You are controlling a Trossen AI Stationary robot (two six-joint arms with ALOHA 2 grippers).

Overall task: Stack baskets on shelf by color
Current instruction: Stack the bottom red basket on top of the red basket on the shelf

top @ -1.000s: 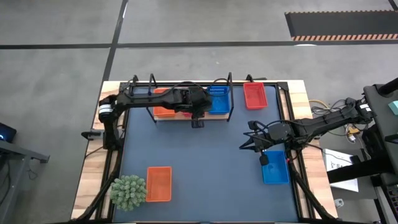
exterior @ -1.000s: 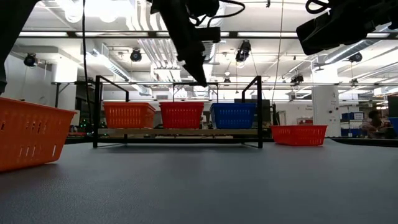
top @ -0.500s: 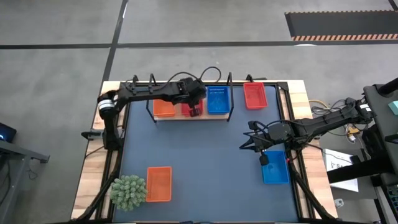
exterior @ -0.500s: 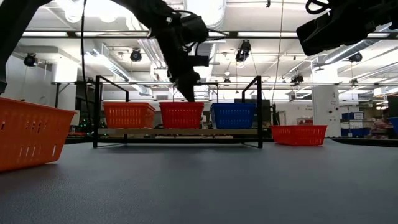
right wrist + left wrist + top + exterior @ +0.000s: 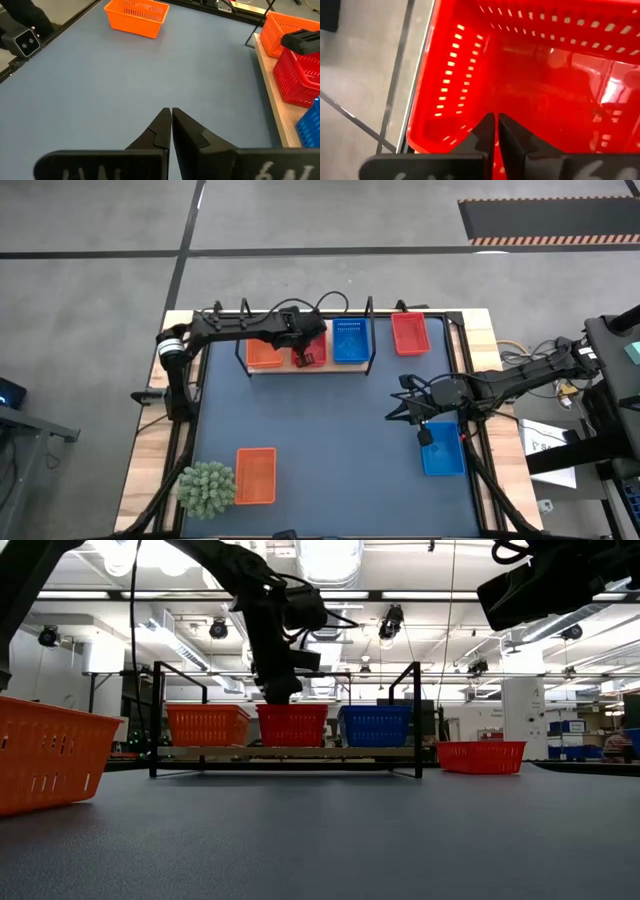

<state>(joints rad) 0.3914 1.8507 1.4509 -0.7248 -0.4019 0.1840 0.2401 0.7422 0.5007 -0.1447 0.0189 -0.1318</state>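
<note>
Three on the shelf: an orange basket (image 5: pixel 264 353), a red basket (image 5: pixel 292 724) and a blue basket (image 5: pixel 350 340) sit side by side on the shelf (image 5: pixel 285 752) along the far edge of the mat (image 5: pixel 330 440), orange nearest the left edge, red in the middle, blue on the right.
Loose red basket: a second red one (image 5: pixel 409 333) lies off the shelf at the mat's far right corner.
Loose orange basket: a second orange one (image 5: pixel 255 476) rests near the mat's near left corner.
Loose blue basket: a second blue one (image 5: pixel 442 448) sits at the mat's right edge.
Plant ball: a green spiky ball (image 5: pixel 206 488) lies at the near left corner, just beside the loose orange basket.
My left gripper (image 5: pixel 495 131): lowered at the middle red basket, my jaws pinched together; whether its near wall lies between them I cannot tell.
My right gripper (image 5: pixel 171 122): over the mat by its right edge, close to the loose blue basket, my jaws pressed together and holding nothing.
</note>
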